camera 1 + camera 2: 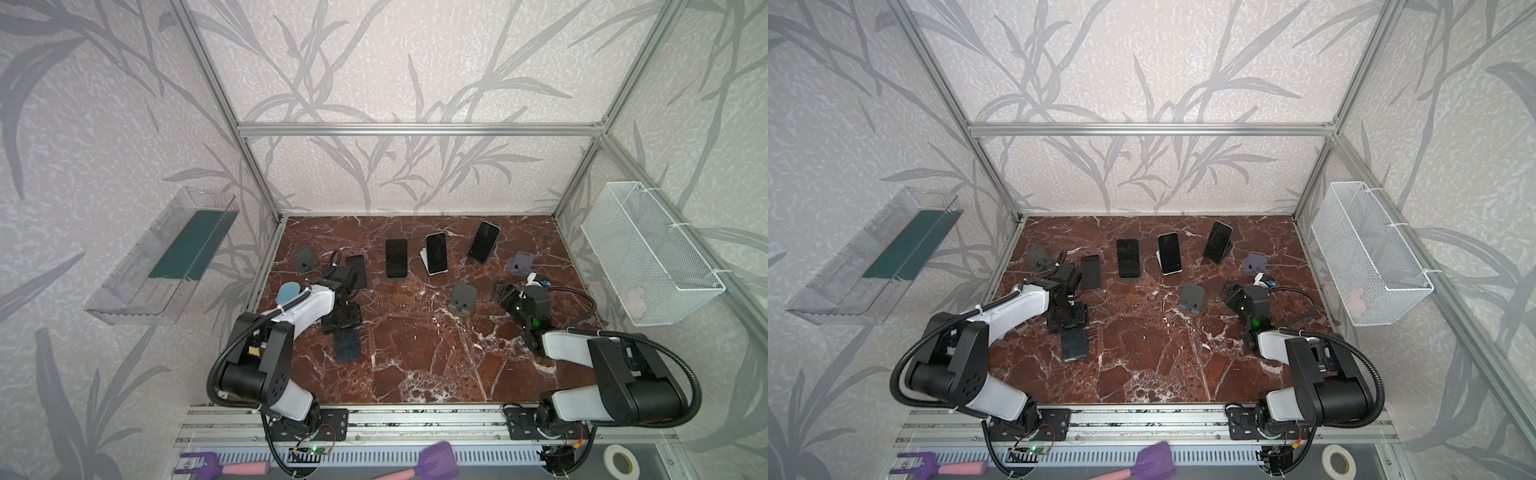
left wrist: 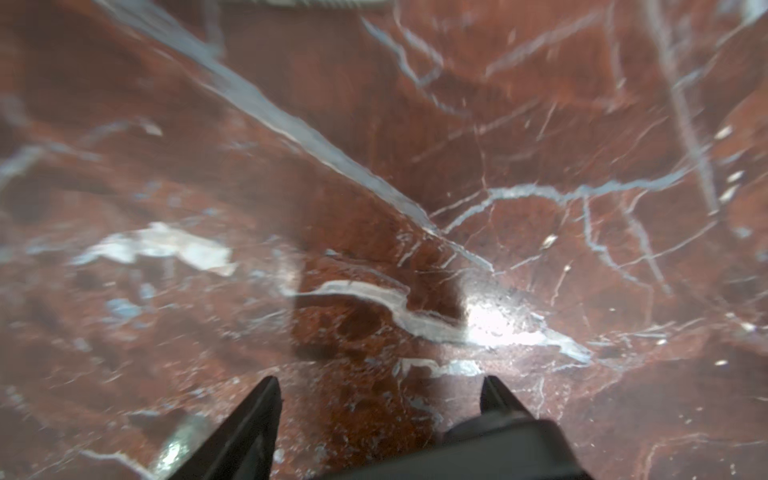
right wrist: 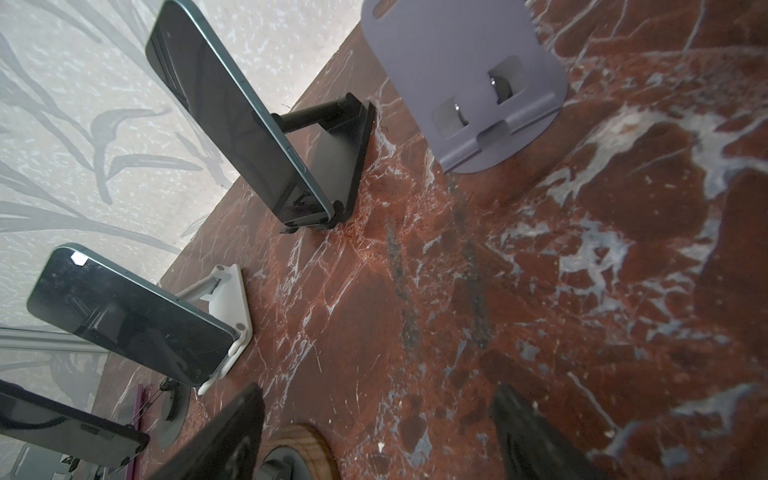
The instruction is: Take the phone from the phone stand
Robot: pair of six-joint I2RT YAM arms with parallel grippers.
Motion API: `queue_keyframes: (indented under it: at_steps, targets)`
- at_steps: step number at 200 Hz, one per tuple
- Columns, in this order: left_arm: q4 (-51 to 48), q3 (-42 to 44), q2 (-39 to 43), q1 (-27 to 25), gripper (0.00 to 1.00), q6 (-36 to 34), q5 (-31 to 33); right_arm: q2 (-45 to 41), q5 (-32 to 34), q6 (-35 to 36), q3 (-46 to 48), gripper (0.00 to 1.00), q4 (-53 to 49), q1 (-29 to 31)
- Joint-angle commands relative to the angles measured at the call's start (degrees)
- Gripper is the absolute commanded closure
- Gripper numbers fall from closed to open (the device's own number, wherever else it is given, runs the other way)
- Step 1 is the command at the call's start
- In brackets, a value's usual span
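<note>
In both top views the left arm (image 1: 307, 307) folds sharply at the elbow by the table's front left corner. Its wrist bends down so the left gripper (image 1: 345, 326) hangs low over the marble table (image 1: 415, 365). A dark slab (image 1: 348, 347) lies on the near side of that gripper; I cannot tell whether they touch. The right arm (image 1: 565, 349) reaches in low from the front right, with the right gripper (image 1: 500, 291) angled toward the back row. There the middle phone (image 1: 436, 251) leans on a white stand (image 1: 424, 259), the end phone (image 1: 484, 241) on a black stand, and a third phone (image 1: 395, 257) sits beside them.

The left wrist view is blurred. The left gripper (image 2: 380, 386) has its jaws spread, with a dark object, most likely a phone, between them.

In the right wrist view the right gripper (image 3: 376, 390) also has its jaws apart, but empty. Beyond it, well apart, the middle phone (image 3: 124, 316) rests in the white stand (image 3: 232, 299). The end phone (image 3: 232, 116) rests in the black stand (image 3: 345, 149), next to an empty lilac stand (image 3: 465, 83).
</note>
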State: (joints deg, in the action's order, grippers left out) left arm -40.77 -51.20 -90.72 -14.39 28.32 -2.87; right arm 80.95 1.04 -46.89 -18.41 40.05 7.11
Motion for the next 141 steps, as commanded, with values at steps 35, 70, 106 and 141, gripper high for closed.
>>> queue_keyframes:
  at_steps: [35, 70, 106, 141]
  targets:
    - [-2.43, -4.07, -3.52, 1.61, 0.47, -4.99, -2.64, -2.52, 1.32, 0.11, 0.93, 0.15, 0.21, -0.61]
    - [-1.96, -4.53, -6.54, 2.48, 0.43, -6.87, -6.01, -2.11, 0.98, -0.22, 1.09, 0.15, 0.55, -0.61]
    - [-2.71, -4.78, -8.03, 2.79, 0.36, -6.41, -5.43, -2.84, 1.40, 0.04, 1.26, 0.15, 0.36, -0.57]
    - [-3.43, -5.32, -8.94, 2.80, 0.28, -4.94, -2.65, -3.09, 1.46, 0.05, 1.14, 0.14, 0.00, -0.61]
